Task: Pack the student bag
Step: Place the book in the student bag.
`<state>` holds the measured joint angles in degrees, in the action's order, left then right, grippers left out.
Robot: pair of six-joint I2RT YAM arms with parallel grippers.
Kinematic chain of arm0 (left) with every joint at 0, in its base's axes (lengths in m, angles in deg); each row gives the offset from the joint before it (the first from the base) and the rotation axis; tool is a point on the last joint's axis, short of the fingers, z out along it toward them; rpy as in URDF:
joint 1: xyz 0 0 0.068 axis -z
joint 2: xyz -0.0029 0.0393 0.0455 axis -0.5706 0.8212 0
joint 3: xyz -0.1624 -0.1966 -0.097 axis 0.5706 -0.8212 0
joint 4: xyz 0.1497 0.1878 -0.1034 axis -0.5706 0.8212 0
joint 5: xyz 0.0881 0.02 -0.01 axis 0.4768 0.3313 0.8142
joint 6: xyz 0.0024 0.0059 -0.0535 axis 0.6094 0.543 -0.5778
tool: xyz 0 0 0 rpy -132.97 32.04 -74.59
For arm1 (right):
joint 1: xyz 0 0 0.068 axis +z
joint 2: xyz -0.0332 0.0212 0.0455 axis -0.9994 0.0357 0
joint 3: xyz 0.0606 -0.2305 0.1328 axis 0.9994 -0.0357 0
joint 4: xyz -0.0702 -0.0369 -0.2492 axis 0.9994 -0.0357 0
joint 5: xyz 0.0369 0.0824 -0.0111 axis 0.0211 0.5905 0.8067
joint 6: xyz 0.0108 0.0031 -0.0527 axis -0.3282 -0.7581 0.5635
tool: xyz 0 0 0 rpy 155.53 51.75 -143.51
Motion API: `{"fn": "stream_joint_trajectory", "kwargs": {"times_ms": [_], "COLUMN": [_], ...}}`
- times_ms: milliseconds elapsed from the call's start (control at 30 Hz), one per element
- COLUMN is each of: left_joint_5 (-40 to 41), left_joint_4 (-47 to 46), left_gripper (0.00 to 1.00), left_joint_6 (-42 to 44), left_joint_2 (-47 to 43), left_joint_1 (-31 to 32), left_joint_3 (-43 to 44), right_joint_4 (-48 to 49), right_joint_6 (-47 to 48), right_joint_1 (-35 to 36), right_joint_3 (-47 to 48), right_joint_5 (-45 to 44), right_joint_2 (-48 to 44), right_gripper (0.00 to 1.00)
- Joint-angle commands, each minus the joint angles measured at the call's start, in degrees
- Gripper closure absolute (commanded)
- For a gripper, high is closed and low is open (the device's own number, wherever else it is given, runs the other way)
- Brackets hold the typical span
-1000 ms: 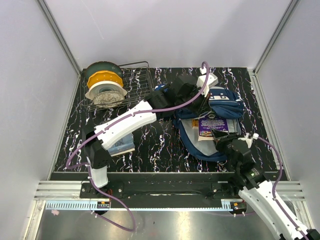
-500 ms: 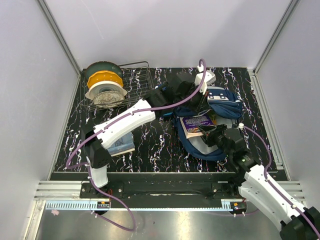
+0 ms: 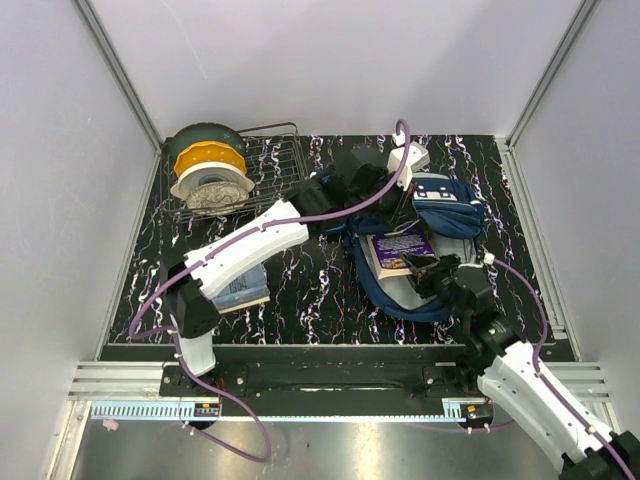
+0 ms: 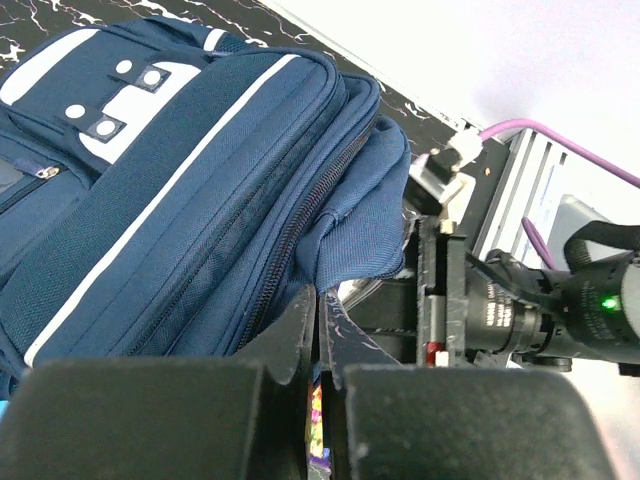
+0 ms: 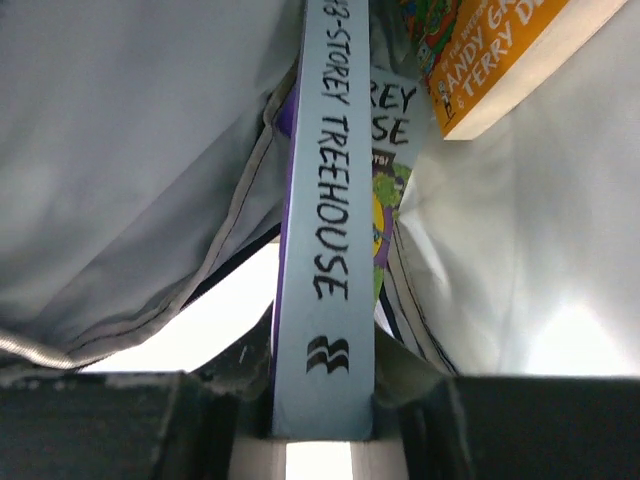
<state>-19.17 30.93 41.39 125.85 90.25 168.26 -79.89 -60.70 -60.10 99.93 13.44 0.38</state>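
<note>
The navy blue fabric backpack with white stripes [image 3: 450, 205] is lying on the right half of the black marbled table [image 3: 310, 285]. The left gripper [image 4: 320, 300] is pinching fully shut on the backpack's opening flap. The right gripper [image 5: 320, 415] is clamping a purple paperback with a pale blue spine [image 5: 325, 250] edge-on.

Keep the flap raised and slide the paperback along the light grey lining [image 5: 130, 150], beside the orange-covered book [image 5: 490, 50].

Since a second ago, the paperback has shifted left across the backpack's opening; the left gripper is holding position.
</note>
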Motion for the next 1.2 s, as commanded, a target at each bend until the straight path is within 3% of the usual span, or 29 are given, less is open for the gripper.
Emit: {"fn": "stream_joint_trajectory", "kwargs": {"times_ms": [0, 467, 667, 767, 933, 1067, 1167], "left_joint_5": [-2.19, -3.34, -4.3, -4.39, -3.86, -3.77, -3.69], "left_joint_4": [-9.57, -10.8, -11.68, -12.21, -12.3, -11.94, -11.77], "left_gripper": [1.0, 1.0, 1.0, 1.0, 1.0, 1.0, 1.0], "left_joint_6": [-0.93, -1.28, -2.07, -2.51, -2.34, -2.08, -1.99], "left_joint_2": [-6.73, -8.93, -8.32, -7.87, -7.61, -7.61, -7.79], "left_joint_1": [0.08, 0.0, 0.0, 0.08, 0.0, 0.08, 0.0], "left_joint_3": [0.06, -3.28, -4.07, -4.07, -3.98, -3.98, -3.98], "right_joint_4": [-3.74, -5.07, 5.11, 12.93, 26.2, 29.22, 23.61], "right_joint_6": [2.28, 1.13, 5.43, 4.04, 0.52, 0.78, 1.56], "right_joint_1": [-0.17, -0.26, -0.35, -0.26, -0.43, -0.79, -0.79], "right_joint_3": [1.25, -1.83, 1.15, 3.0, 1.69, 2.03, 1.77], "right_joint_5": [-8.13, -11.04, -2.8, 6.76, 10.14, 11.02, 7.44], "right_joint_2": [-7.35, -3.32, -0.17, 5.45, 13.37, 15.49, 13.47], "right_gripper": [1.0, 1.0, 1.0, 1.0, 1.0, 1.0, 1.0]}}
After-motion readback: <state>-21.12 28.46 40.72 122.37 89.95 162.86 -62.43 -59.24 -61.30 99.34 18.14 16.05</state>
